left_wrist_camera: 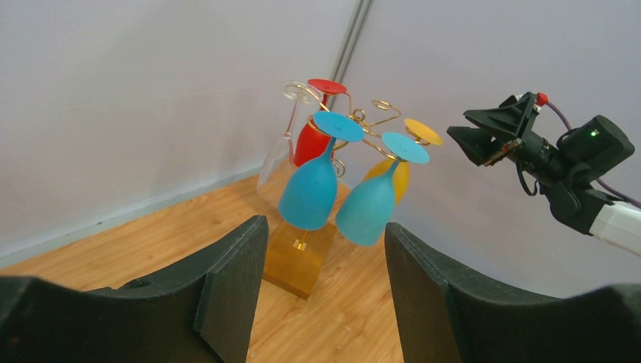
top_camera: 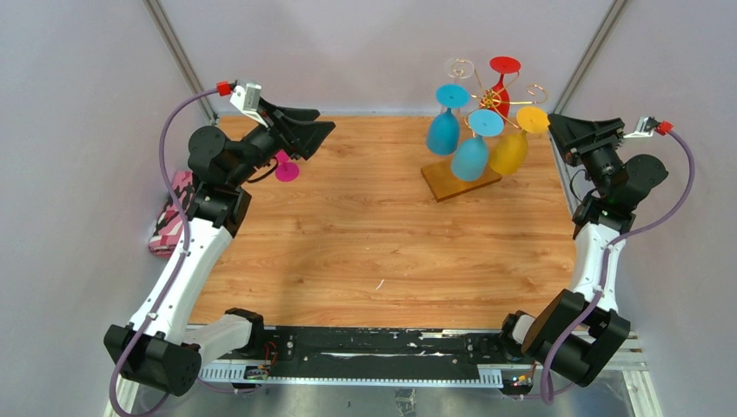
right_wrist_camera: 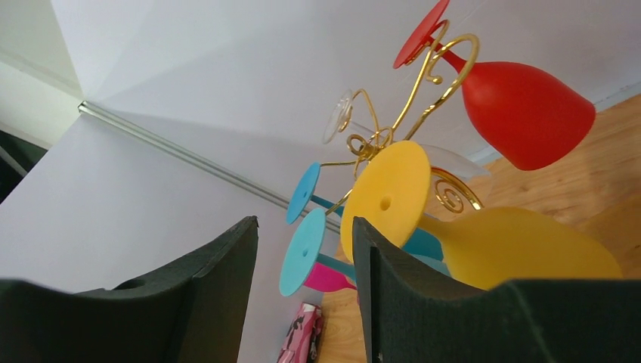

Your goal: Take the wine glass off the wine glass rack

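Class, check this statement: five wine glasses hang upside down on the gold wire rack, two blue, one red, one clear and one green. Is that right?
Not quite. The fifth one is a yellow wine glass, not a green one. The top external view shows it hanging upside down on the wine glass rack. The rest of the statement stands: five hanging, two blue, one red, one clear.
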Robot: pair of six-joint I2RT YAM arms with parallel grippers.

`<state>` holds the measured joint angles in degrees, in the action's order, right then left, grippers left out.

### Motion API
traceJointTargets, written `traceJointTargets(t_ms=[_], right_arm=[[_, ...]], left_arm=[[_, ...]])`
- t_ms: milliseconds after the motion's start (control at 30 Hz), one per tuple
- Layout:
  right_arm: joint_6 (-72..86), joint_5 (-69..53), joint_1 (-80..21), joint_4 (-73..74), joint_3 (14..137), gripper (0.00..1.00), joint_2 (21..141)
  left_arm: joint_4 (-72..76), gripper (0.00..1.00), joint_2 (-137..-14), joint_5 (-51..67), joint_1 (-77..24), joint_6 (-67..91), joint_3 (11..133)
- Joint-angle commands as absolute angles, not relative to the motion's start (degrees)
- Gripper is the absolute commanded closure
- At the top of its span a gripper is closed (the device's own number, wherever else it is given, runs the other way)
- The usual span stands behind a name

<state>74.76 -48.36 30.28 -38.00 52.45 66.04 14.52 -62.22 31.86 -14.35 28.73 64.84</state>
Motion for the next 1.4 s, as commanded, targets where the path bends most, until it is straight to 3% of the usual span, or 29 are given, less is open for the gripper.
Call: traceJointTargets(t_ms=[0, 767, 1067, 1367], right_arm=[[70.9, -47.9, 32.8, -33.5, 53.4, 0.46, 65.3], [72.3, -48.6, 33.0, -36.7, 52.4, 0.46, 71.3], [75.9, -50.5, 30.2, -40.0, 56.2, 0.55, 77.6], [77.9, -51.3, 28.1, -42.4, 58.4, 0.56, 79.2]], left_arm=[[15.7, 0.37, -62.5, 31.5, -14.5, 28.6, 64.6], [15.7, 0.37, -63.2, 30.9, -14.5, 28.6, 63.9], [15.7, 0.37, -63.4, 30.8, -14.5, 28.2, 63.7], [15.8, 0.37, -64.0, 31.0, -14.5, 28.1, 63.6]])
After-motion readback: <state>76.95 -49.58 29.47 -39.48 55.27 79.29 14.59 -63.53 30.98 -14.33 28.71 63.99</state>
